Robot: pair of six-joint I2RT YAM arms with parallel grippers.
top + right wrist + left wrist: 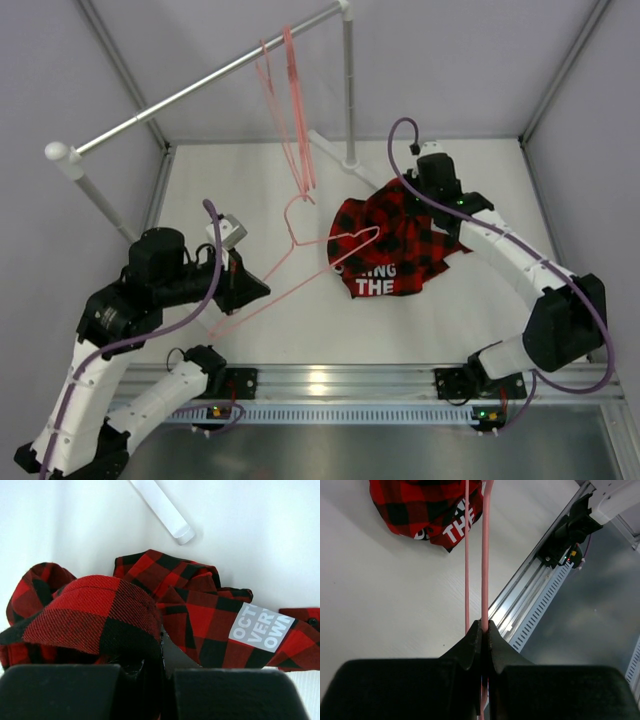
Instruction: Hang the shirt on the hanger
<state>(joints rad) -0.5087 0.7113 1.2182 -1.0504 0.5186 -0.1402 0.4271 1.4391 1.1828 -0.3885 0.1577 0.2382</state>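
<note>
The red-and-black plaid shirt (395,245) lies bunched on the white table right of centre, white lettering toward the front. It also shows in the left wrist view (425,510) and the right wrist view (200,615). My left gripper (240,285) is shut on the pink wire hanger (318,270); the wire runs out between the closed fingertips (484,627). The hanger's far shoulder overlaps the shirt's left edge. My right gripper (408,203) is at the shirt's back edge, shut on a raised fold of fabric (161,645) that drapes over the left finger.
A white clothes rail (200,90) crosses the back with two more pink hangers (285,90) hanging from it. Its upright (348,90) and foot (162,510) stand just behind the shirt. An aluminium rail (330,380) runs along the table's front edge.
</note>
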